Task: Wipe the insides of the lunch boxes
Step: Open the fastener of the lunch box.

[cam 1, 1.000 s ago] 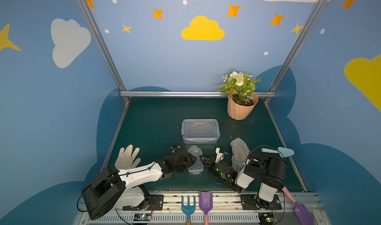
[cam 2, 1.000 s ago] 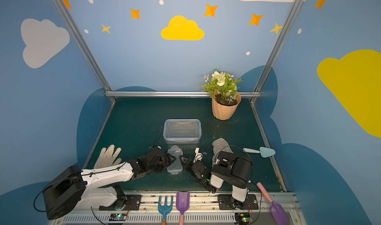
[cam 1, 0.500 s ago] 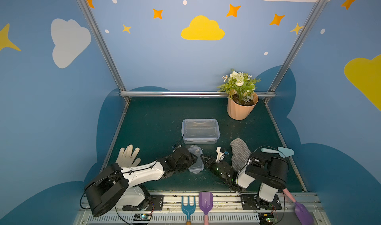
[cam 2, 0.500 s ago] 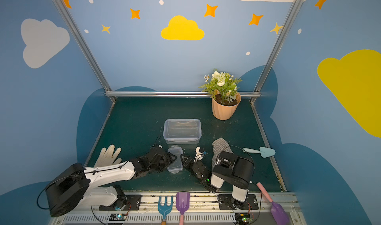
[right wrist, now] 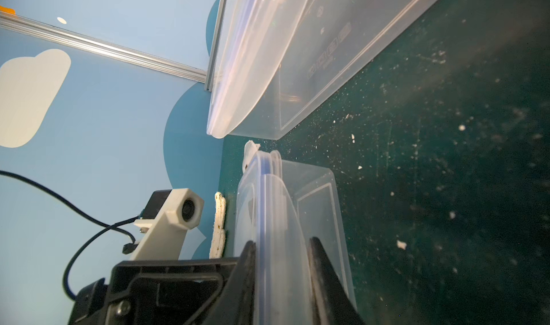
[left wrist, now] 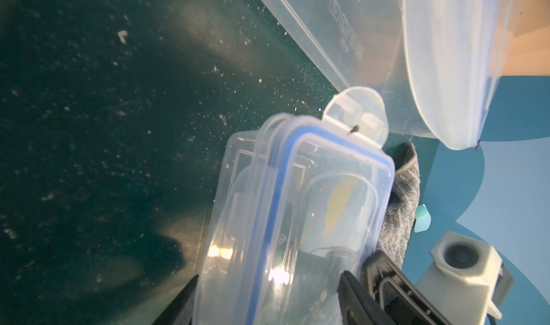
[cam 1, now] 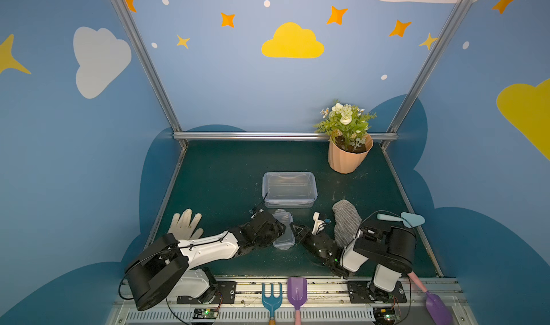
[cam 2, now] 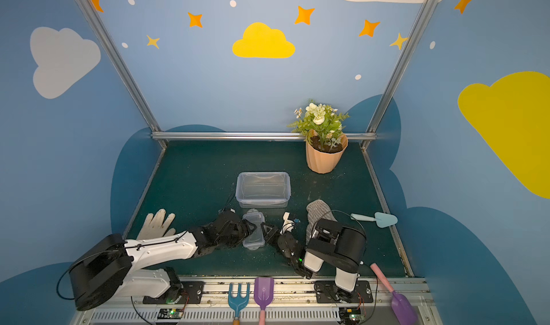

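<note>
Since a second ago, my left arm has edged its elbow slightly inward, while the small lunch box has barely shifted. It sits on the green mat, on the near side of the large lunch box, with its clip lid on top. My left arm lies low and stretched out, and the left gripper is part open around the small lunch box. My right arm is folded, elbow high, forearm sloping down. Its right gripper pinches the clip lid's edge.

Gloss on matt.
The small clear plastic lunch box, its blue-trimmed clear lid and the large clear plastic lunch box shine smooth; the dark green tabletop is matt, gritty.
</note>
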